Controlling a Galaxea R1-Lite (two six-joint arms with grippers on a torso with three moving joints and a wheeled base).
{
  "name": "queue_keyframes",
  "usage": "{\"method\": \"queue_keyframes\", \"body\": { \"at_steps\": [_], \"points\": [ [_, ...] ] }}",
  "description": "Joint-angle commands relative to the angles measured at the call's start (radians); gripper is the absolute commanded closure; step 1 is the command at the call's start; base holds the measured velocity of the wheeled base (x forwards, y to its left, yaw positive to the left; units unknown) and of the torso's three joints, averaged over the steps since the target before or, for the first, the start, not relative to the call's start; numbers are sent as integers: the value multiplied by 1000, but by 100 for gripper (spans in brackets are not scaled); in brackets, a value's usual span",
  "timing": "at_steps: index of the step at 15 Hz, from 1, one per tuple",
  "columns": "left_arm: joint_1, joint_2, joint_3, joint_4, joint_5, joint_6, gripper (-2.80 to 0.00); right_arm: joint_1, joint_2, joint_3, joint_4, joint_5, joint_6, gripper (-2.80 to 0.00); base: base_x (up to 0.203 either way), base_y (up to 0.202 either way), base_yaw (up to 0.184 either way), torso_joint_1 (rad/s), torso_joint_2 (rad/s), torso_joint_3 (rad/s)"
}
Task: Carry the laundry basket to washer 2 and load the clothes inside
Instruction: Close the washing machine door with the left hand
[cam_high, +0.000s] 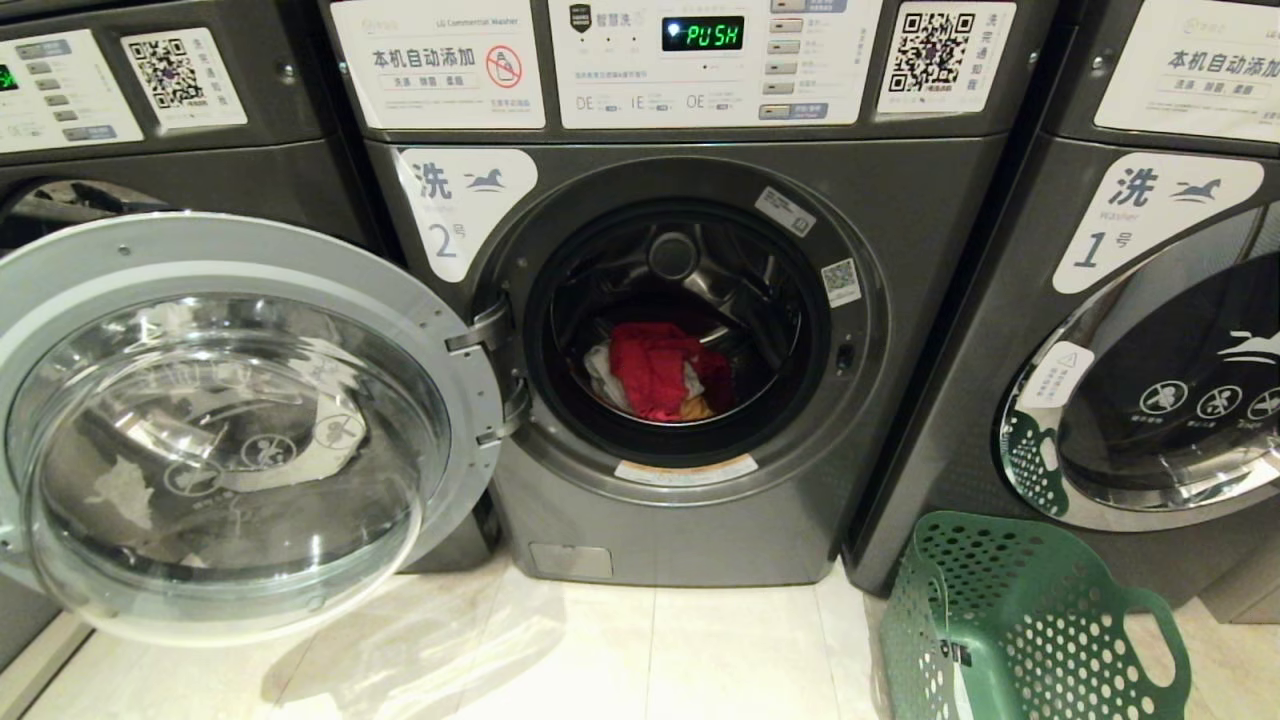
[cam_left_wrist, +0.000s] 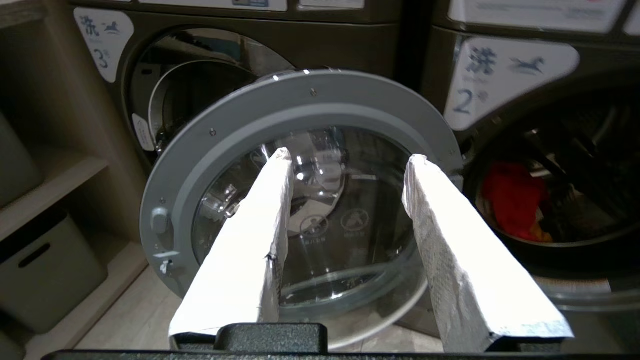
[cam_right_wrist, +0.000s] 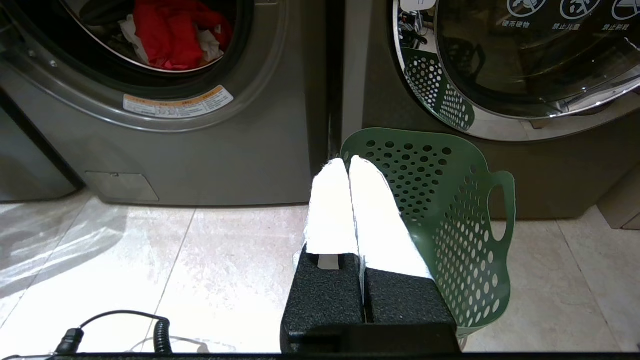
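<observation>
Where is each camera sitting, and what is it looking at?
Head view: on the robot's head, looking forward and down at washer 2 with its door open; no arm shows.
Left wrist view: behind the left tool, open, facing that door.
Right wrist view: behind the right tool, shut, facing the floor and the laundry basket.
Shared: all three show the clothes inside the drum.

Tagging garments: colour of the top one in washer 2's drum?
Bright red garment, clearest in the head view.
</observation>
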Motion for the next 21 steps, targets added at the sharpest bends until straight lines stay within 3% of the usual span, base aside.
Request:
{"method": "queue_keyframes", "body": {
  "at_steps": [1,3,6,10,12,14,18,21],
  "points": [
    [17,359,-175,2,37,-40,0,0,1,0,0,0,0,0,0,0,0,0,0,0],
    [88,609,-385,4,30,-110,0,0,1,0,0,0,7,0,0,0,0,0,0,0],
    [250,917,-690,6,-85,-189,0,0,1,0,0,-3,7,0,0,0,0,0,0,0],
    [389,1191,-1029,27,-250,-307,0,0,1,0,0,-3,7,0,0,0,0,0,0,0],
    [442,1230,-1082,137,-369,-351,0,0,2,0,0,-3,7,0,0,0,0,0,0,0],
    [460,1217,-1082,253,-433,-357,0,0,1,0,0,-3,7,0,0,0,0,0,0,0],
    [470,1218,-1082,362,-490,-358,0,0,2,0,0,-3,7,0,0,0,0,0,0,0],
    [454,1155,-1082,575,-533,-357,0,0,1,0,0,-3,6,0,0,0,0,0,0,0]
  ]
}}
